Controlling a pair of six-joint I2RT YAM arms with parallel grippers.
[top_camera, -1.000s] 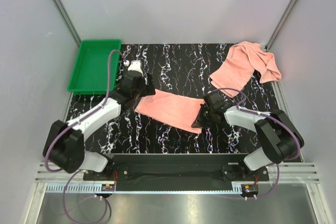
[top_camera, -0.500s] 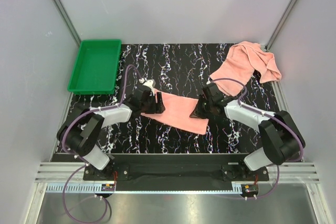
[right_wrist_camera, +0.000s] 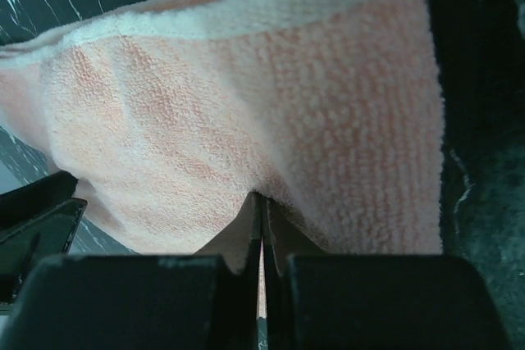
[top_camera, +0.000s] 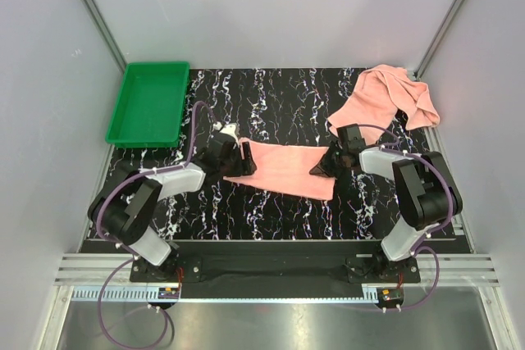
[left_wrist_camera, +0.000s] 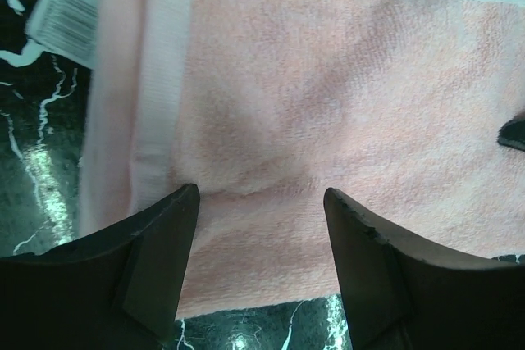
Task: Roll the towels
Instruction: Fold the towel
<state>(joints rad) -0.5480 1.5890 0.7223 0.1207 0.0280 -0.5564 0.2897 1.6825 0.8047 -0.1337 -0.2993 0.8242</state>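
Observation:
One salmon-pink towel (top_camera: 283, 168) lies flat at the table's middle. My left gripper (top_camera: 244, 159) is open over its left end, its fingers straddling the near edge (left_wrist_camera: 261, 202) of the towel (left_wrist_camera: 328, 96) beside the folded hem and a white label (left_wrist_camera: 61, 14). My right gripper (top_camera: 322, 168) is shut on the towel's right end; the cloth (right_wrist_camera: 246, 104) is pinched between the closed fingertips (right_wrist_camera: 262, 202). The second towel (top_camera: 385, 104) lies crumpled at the back right, apart from both grippers.
A green tray (top_camera: 148, 104) stands at the back left corner. The table top (top_camera: 271, 96) is black marbled. Grey walls and metal frame posts close in the sides and back. A rail runs along the near edge behind the arm bases.
My left gripper came from beside the tray to the towel's left end and closed partway over it. My right gripper moved right with the towel's right end, drawing the cloth longer.

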